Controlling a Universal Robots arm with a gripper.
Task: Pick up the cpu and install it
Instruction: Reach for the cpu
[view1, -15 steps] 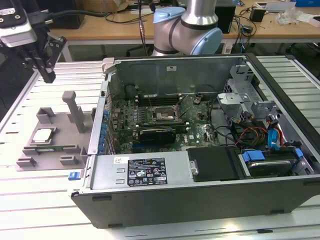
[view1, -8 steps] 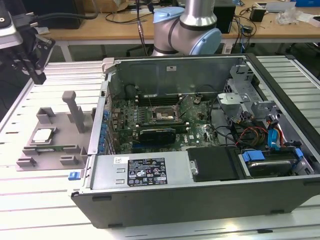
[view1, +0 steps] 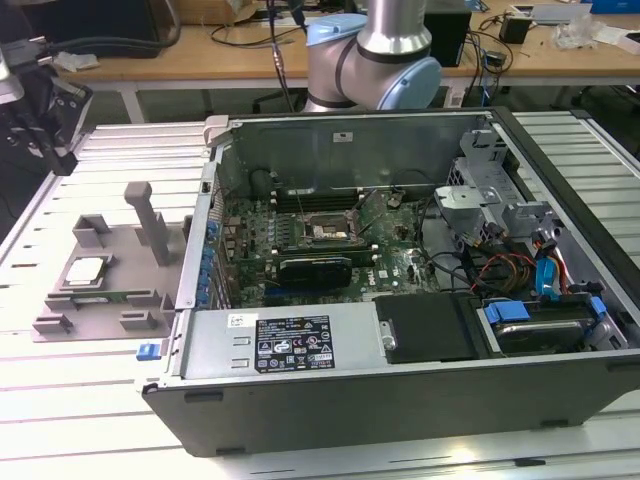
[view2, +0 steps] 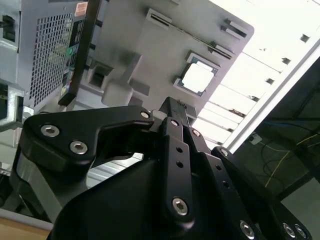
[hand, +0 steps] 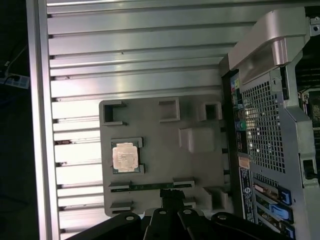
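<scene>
My gripper (hand: 171, 194) is hovering over the grey fixture (hand: 165, 145), its jaws drawn together and gripping nothing, clear of the cpu (hand: 124, 156). The cpu is lying flat in a square recess along the fixture's edge farthest from the open computer case (view1: 400, 405). The fixture is resting on the bench (view1: 60, 400) just beside that case.

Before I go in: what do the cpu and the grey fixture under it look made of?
The cpu top looks like pale silver metal, since it catches light with a soft sheen. The fixture looks like matte grey plastic: uniform colour, dull, no glints. It may be moulded or printed.
</scene>
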